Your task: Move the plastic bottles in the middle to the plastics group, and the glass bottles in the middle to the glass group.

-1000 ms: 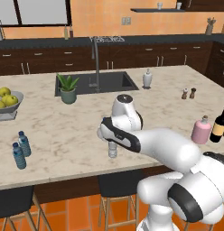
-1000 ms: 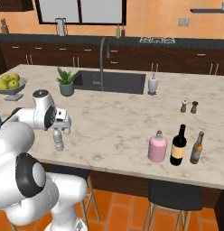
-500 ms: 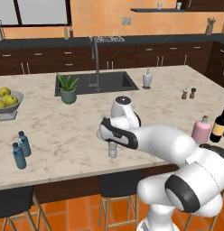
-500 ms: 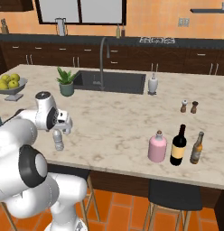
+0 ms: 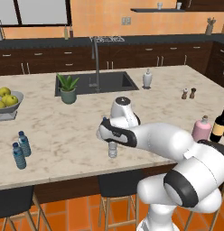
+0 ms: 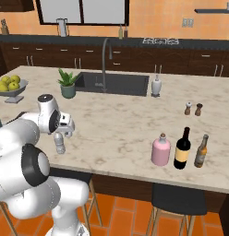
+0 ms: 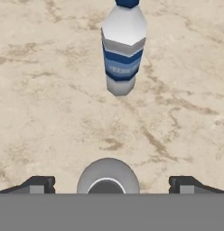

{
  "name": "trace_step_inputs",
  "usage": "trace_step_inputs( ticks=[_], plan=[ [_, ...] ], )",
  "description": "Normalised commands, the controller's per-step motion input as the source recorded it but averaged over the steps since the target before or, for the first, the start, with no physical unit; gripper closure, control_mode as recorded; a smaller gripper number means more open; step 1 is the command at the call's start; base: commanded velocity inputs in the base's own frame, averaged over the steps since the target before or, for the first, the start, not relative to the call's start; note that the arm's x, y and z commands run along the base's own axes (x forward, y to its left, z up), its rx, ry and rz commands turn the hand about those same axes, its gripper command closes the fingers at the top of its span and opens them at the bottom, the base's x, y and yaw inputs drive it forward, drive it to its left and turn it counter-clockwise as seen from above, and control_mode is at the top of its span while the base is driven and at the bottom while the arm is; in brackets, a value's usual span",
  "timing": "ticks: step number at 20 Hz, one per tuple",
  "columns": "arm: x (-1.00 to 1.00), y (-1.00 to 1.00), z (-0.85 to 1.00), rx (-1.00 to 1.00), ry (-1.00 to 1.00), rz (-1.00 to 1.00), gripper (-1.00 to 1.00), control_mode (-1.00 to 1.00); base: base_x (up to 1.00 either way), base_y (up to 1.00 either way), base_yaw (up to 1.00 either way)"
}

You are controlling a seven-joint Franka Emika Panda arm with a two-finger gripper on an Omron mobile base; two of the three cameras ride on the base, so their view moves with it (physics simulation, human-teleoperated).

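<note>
My gripper [image 7: 111, 185] is open and points down over the plain greyish-clear bottle [image 7: 108, 175], whose round top sits between the two fingertips [image 7: 39, 184], untouched. The same bottle [image 5: 113, 150] stands near the counter's front edge under the gripper [image 5: 111, 140]; from the right it [image 6: 59, 144] shows below the gripper [image 6: 61, 135]. The blue-labelled bottle [image 7: 124, 49] stands upright just beyond. Two blue-capped bottles [image 5: 21, 150] stand at the left. The pink bottle [image 6: 161, 150] stands beside the dark wine bottle [image 6: 183, 148] at the right.
A slim brown bottle [image 6: 201, 151] stands right of the wine bottle. Salt and pepper shakers [image 6: 193, 109], a white soap dispenser [image 6: 156, 85], the sink [image 6: 114, 84], a potted plant [image 6: 68, 84] and a fruit bowl [image 6: 12, 86] lie farther back. Stools stand under the counter's front edge.
</note>
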Motion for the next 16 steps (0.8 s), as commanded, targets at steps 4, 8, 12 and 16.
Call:
trace_step_inputs(
  ticks=[4, 8, 12, 16],
  plan=[
    [0.00, 0.00, 0.00, 0.00, 0.00, 0.00, -1.00, -1.00, 0.00, 0.00, 0.00],
    [0.00, 0.00, -0.04, 0.00, 0.00, 0.00, -1.00, -1.00, 0.00, 0.00, 0.00],
    [0.00, 0.00, -0.20, 0.00, 0.00, 0.00, -1.00, -1.00, 0.00, 0.00, 0.00],
    [0.00, 0.00, -0.08, 0.00, 0.00, 0.00, 1.00, -1.00, 0.00, 0.00, 0.00]
  ],
)
